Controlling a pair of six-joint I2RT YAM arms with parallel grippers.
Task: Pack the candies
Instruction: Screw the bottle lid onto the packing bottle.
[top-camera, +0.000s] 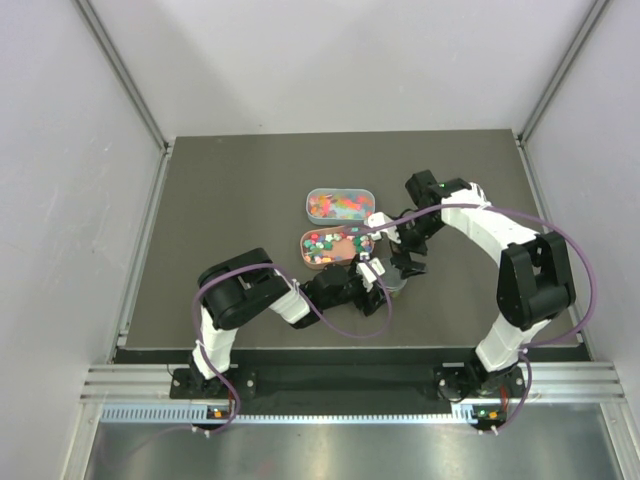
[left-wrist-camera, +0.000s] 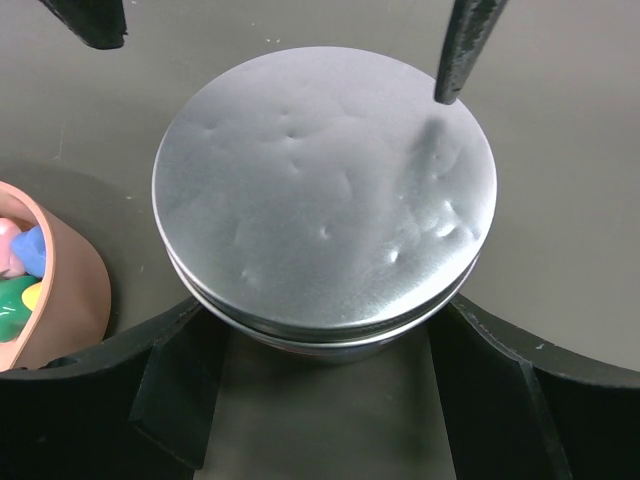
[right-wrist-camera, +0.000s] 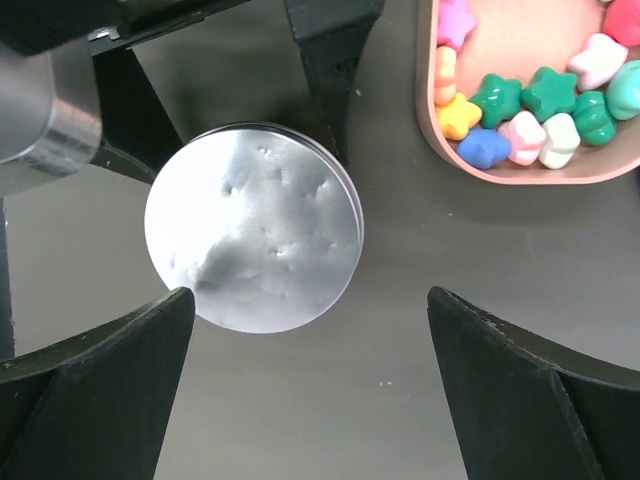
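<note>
The left gripper (left-wrist-camera: 322, 325) presses its fingers on both sides of the small round jar with dented silver metal lid (left-wrist-camera: 325, 190). Over the jar, the right gripper (right-wrist-camera: 310, 300) hangs wide apart, empty. Beyond the jar, the little mixed-colour candies (right-wrist-camera: 530, 110) lie in a pink oval tray (right-wrist-camera: 520, 176). More of them fill a clear oval box (top-camera: 311, 205) behind.

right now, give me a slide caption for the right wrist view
Right gripper, jaws wide open, above a round metal-lidded jar beside a pink tray of mixed-colour candies

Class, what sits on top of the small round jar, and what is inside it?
A dented silver lid covers the jar completely. Whatever is inside cannot be seen, because the lid hides it.
</note>
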